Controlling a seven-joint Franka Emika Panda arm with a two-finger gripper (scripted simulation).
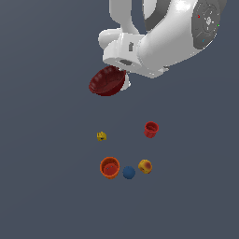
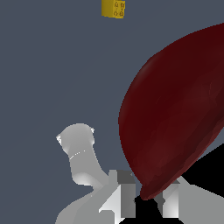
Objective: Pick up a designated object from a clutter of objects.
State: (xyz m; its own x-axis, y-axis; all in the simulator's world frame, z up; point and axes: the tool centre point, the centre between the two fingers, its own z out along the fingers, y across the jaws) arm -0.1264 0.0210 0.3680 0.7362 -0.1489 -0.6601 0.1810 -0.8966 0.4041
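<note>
Dark-red bowl [image 2: 175, 118] (tilted, aloft) pinched at its rim between closed jaws.

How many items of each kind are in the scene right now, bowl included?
Bowl: 1, held tilted by the gripper
Cups: 2, red and orange
Balls: 2, blue and yellow-red
Yellow block: 1
Total: 6

Open floor around scattered clutter [image 1: 126, 158]
</note>
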